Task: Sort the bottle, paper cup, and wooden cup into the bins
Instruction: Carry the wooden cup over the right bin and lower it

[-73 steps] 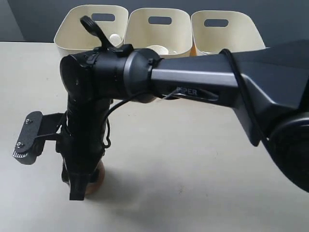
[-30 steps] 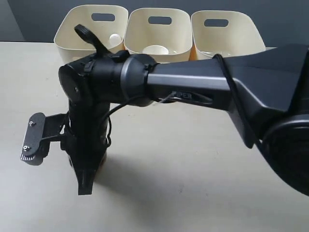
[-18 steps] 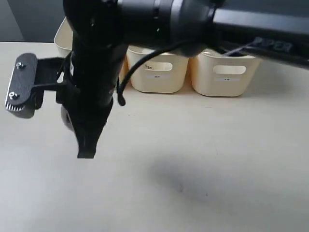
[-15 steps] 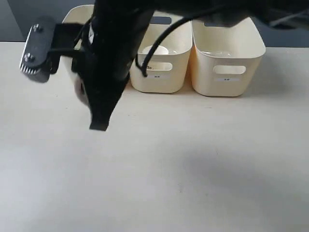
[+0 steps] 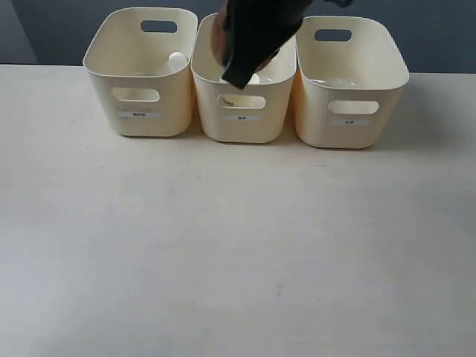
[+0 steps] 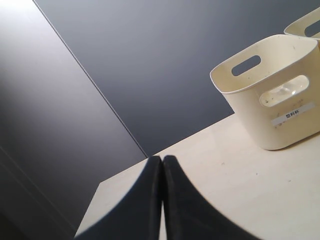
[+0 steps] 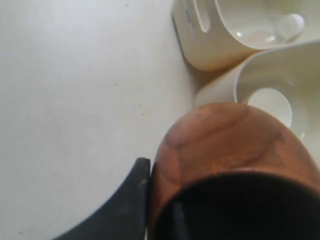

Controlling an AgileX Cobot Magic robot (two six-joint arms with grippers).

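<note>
My right gripper [image 7: 157,186] is shut on the wooden cup [image 7: 227,142], with one finger outside its wall and the other inside its dark interior. In the exterior view the gripper [image 5: 238,76] hangs over the middle bin [image 5: 242,119], and a sliver of the wooden cup [image 5: 217,37] shows at its left side. The paper cup [image 7: 270,102] stands in the middle bin [image 7: 220,87]. The bottle's white cap [image 5: 175,59] shows in the left bin [image 5: 137,97]. My left gripper [image 6: 162,160] is shut and empty, low over the table, apart from that bin [image 6: 270,107].
The right bin [image 5: 349,111] stands beside the middle one, and the three form a row along the table's far edge. A dark wall rises behind them. The table [image 5: 238,253] in front of the bins is bare.
My right arm has lifted the wooden cup off the table's front left and carried it up and back to above the middle bin. The left gripper's earlier pose is not shown.
</note>
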